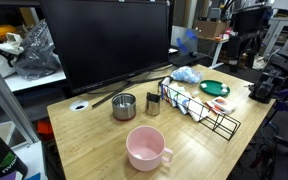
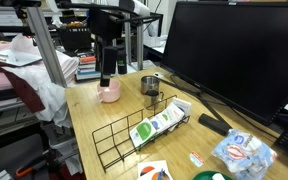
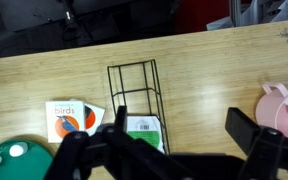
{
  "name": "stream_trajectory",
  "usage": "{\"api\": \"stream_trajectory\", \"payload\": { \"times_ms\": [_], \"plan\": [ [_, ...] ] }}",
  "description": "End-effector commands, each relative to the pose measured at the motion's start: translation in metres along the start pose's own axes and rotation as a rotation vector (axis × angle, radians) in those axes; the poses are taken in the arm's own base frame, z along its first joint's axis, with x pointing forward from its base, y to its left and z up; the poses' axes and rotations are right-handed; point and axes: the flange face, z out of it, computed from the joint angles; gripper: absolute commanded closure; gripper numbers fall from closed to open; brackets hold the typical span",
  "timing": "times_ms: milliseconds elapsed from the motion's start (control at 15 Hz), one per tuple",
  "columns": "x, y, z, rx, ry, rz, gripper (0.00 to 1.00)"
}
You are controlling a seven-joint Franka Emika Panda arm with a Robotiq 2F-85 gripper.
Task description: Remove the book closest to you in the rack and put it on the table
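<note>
1. Tabletop (image 1: 94, 140): a light wooden surface with visible grain. It carries every item and gives a flat, bare place for set-down.

2. Rack (image 2: 114, 140): a long, low frame of black wire with upright divider loops. It is light, so it is likely to slide or lift if the book drags on a wire.

3. Tool (image 3: 174, 140): the jaws stand wide apart and hold nothing. It hangs above the tabletop, well apart from the book.

4. Book (image 2: 156, 126): one of the books seen in the rack. It sits near the middle and leans at a slant against the wires.
   - Handling, as judged: thin, light and somewhat flexible. The cover appears glossy and may slip.
   - Grip point: pinch across the thickness at the raised free edge, clear of the divider loops, and draw it out along its own slant.
   - Appearance: a green and white cover with small print that is too small to read.

5. Another book (image 3: 74, 118), titled "birds", lies flat on the tabletop just beside the rack. It is not the target.
</note>
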Motion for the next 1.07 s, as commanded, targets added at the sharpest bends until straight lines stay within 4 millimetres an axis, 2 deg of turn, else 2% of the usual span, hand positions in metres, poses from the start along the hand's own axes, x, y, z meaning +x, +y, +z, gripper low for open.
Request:
{"api": "stream_trajectory", "payload": {
  "times_ms": [0,400,1000],
  "plan": [
    [-0.002,0.000,-0.004,0.002,0.008,-0.001,0.00],
    [-0.004,0.000,-0.006,0.003,0.013,-0.002,0.00],
    [0.093,0.034,0.041,0.232,-0.179,0.404,0.00]
  ]
}}
